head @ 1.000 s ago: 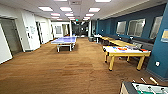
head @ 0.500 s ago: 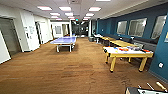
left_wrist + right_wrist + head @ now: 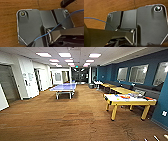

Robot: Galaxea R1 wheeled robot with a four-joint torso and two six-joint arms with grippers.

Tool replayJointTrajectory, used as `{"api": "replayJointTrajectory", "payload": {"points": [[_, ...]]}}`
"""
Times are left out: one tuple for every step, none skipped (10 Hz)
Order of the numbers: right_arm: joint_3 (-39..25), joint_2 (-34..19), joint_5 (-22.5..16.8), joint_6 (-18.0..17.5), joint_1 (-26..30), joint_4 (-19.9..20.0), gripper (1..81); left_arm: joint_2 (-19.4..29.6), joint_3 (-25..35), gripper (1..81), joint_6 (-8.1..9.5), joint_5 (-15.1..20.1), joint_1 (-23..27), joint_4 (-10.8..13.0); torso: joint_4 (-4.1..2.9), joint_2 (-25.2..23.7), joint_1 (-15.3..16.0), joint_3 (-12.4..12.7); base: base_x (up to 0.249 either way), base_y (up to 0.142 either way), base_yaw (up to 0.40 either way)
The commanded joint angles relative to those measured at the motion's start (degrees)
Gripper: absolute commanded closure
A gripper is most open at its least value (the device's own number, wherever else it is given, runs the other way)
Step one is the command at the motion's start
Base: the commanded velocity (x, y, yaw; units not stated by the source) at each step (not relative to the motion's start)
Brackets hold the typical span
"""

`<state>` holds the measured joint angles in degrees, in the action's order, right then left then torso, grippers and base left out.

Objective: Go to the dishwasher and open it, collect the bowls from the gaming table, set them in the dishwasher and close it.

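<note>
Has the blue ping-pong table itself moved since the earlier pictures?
No. The blue table keeps its place against the white wall and doorway behind it. The whole head view has shifted a little, so the camera moved, not the table.

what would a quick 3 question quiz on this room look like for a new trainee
1. True or false: the blue table-tennis table stands farther down the room than the white-topped table with yellow legs.
2. Which wall carries the framed windows? A. the white wall B. the dark blue wall C. the far end wall
3. Fill in: the floor across the room is covered in brown ____.

Key
1. True: the blue table sits mid-room, beyond the white-topped table on the right of the head view.
2. B
3. carpet, as it appears in the head view
</note>
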<state>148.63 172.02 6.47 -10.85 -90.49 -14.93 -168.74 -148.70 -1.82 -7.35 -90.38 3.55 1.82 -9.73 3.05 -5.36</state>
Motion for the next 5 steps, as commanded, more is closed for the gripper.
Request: {"api": "replayJointTrajectory", "payload": {"points": [[-0.37, 0.01, -2.08, 0.3, 2.9, -1.06, 1.0, 0.33, 0.16, 1.0, -0.47, 2.69, 2.62, 0.23, 0.0, 0.0, -0.02, 0.0, 0.194, 0.0, 0.0], [-0.37, 0.01, -2.08, 0.22, 2.9, -1.15, 1.0, 0.33, 0.16, 1.0, -0.47, 2.69, 2.62, 0.23, 0.0, 0.0, 0.0, 0.0, 0.193, 0.0, 0.0], [-0.37, 0.01, -2.08, 0.22, 2.9, -1.24, 1.0, 0.33, 0.16, 1.0, -0.47, 2.69, 2.62, 0.23, 0.0, 0.0, 0.02, 0.0, 0.194, 0.0, 0.0], [-0.37, 0.01, -2.08, 0.3, 2.9, -1.24, 1.0, 0.24, 0.16, 1.0, -0.47, 2.69, 2.62, 0.23, 0.0, 0.0, 0.02, 0.0, 0.194, 0.0, 0.0], [-0.37, 0.01, -2.08, 0.3, 2.9, -1.24, 1.0, 0.24, 0.16, 1.0, -0.47, 2.69, 2.62, 0.23, 0.0, 0.0, 0.02, 0.0, 0.193, 0.0, 0.0]]}}
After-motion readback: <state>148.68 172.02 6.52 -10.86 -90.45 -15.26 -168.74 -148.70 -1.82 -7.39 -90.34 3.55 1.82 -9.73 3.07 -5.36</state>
